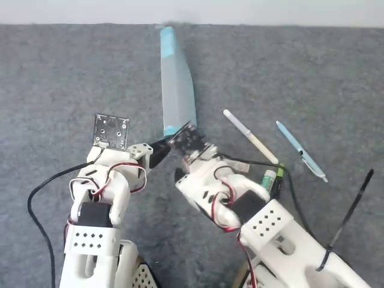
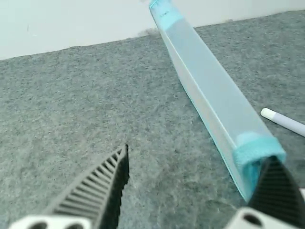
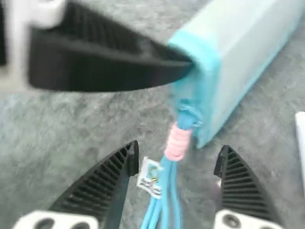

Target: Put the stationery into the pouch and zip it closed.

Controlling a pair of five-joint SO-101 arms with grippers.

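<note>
The long pale-blue pouch (image 1: 177, 84) lies on the grey mat, running away from the arms. My left gripper (image 1: 159, 153) is open at its near end; one black finger (image 2: 277, 187) touches the pouch's blue end tab (image 2: 257, 151). My right gripper (image 3: 174, 191) is open around the blue zip cord (image 3: 164, 210) with its pink bead (image 3: 177, 143), which hangs from the pouch end (image 3: 200, 71). A white pen (image 1: 249, 135), a blue pen (image 1: 300, 150) and a green-capped marker (image 1: 273, 176) lie on the mat to the right, outside the pouch.
The grey mat (image 1: 60, 78) spreads wide to the left of the pouch. A pale wall (image 2: 71, 19) bounds the mat's far edge. Black cables (image 1: 354, 204) trail beside the right arm, and the marker is partly under that arm.
</note>
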